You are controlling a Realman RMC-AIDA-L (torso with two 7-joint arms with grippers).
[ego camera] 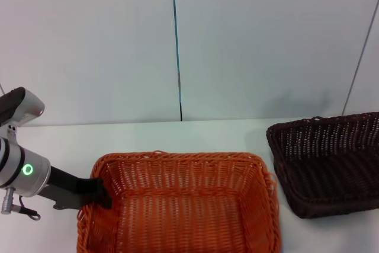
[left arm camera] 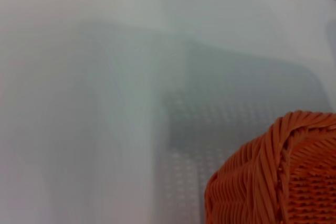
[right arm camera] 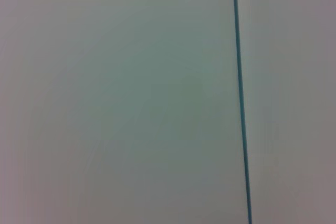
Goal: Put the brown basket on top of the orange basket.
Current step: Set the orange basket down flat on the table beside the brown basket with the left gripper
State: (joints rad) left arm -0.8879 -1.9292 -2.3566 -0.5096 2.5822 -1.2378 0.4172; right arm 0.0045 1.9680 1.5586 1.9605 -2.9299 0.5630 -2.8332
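The orange basket (ego camera: 183, 205) sits on the white table at the front centre, open side up and empty. One corner of it shows in the left wrist view (left arm camera: 275, 177). The brown basket (ego camera: 331, 167) stands on the table to its right, apart from it, partly cut off by the edge of the head view. My left gripper (ego camera: 98, 192) is at the orange basket's left rim, near its far left corner, touching or almost touching the weave. My right gripper is out of view; the right wrist view shows only the wall.
The white table (ego camera: 195, 134) runs back to a pale wall with a thin blue vertical seam (ego camera: 176, 45). My left arm (ego camera: 23, 170) reaches in from the left edge. A strip of bare table lies between the two baskets.
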